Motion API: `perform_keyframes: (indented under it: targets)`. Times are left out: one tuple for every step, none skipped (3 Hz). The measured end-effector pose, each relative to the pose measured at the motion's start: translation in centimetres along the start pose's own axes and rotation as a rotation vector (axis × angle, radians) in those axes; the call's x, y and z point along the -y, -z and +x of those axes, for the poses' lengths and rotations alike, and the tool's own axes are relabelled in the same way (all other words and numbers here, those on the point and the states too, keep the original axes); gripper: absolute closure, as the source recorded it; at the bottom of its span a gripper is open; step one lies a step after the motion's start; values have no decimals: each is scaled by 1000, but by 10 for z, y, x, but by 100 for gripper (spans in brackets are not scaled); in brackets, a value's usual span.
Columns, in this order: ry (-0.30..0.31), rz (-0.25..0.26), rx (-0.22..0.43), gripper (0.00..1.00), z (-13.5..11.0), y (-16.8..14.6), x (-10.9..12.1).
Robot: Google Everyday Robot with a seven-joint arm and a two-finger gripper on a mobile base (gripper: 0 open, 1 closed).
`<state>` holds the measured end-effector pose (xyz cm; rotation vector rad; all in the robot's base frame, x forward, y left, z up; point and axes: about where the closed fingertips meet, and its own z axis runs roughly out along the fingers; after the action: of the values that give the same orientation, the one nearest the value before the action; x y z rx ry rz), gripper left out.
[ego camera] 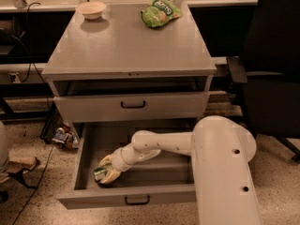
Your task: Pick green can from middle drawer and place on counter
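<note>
The middle drawer is pulled open below the cabinet, its deep grey tray showing. The green can lies in the tray's front left part. My gripper reaches down into the drawer from the right, and its pale fingers sit around the can. The white arm runs back to the large white body at the lower right. The counter is the flat grey top of the cabinet, above and behind the drawer.
A green snack bag and a small pale bowl sit at the back of the counter. The upper drawer is slightly ajar above the open one. A black chair stands at the right. Clutter lies on the floor at the left.
</note>
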<state>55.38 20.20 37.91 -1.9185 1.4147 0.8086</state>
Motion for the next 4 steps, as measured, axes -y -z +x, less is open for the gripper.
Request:
perform_keyframes:
  targets:
    - [15, 27, 9, 100, -6, 35, 2]
    - [52, 97, 23, 100, -23, 124, 5]
    - [84, 154, 17, 100, -37, 196, 8]
    - [82, 165, 11, 100, -37, 202, 8]
